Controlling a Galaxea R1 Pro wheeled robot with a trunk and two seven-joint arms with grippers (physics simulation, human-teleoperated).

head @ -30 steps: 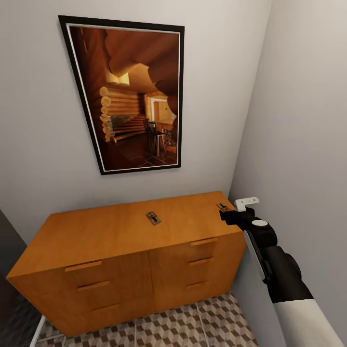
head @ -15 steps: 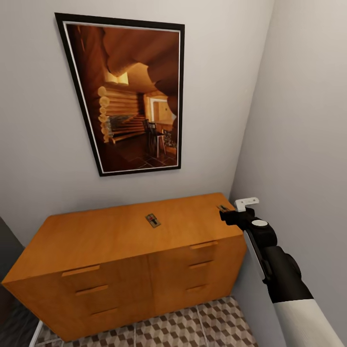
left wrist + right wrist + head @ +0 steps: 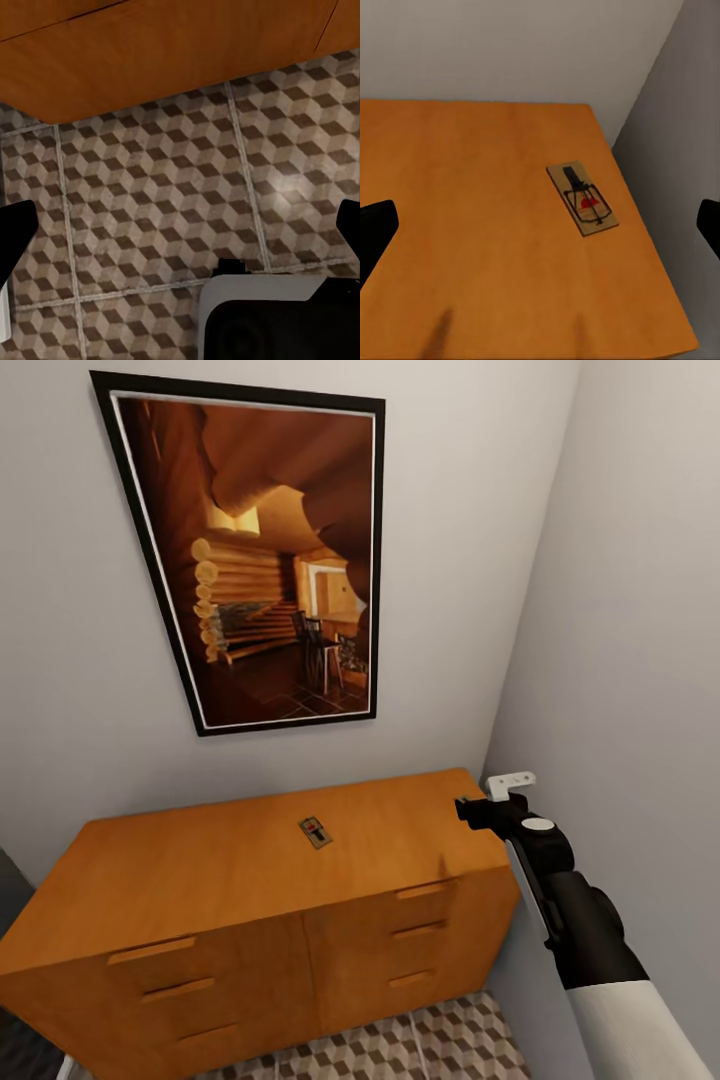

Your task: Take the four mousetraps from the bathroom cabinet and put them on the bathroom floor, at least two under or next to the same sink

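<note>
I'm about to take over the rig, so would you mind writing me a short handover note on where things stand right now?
Right gripper: open, empty, hovering above the right end of the orange cabinet.
Left gripper: open, empty, pointing down at the patterned bathroom floor in front of the cabinet.
Mousetraps: one lies mid-top of the cabinet; another lies near the cabinet's right edge, under the right gripper.
Done: no trap visible on the floor.
Left: pick up these two, find the other two, put all four on the floor, at least two by the sink.
</note>
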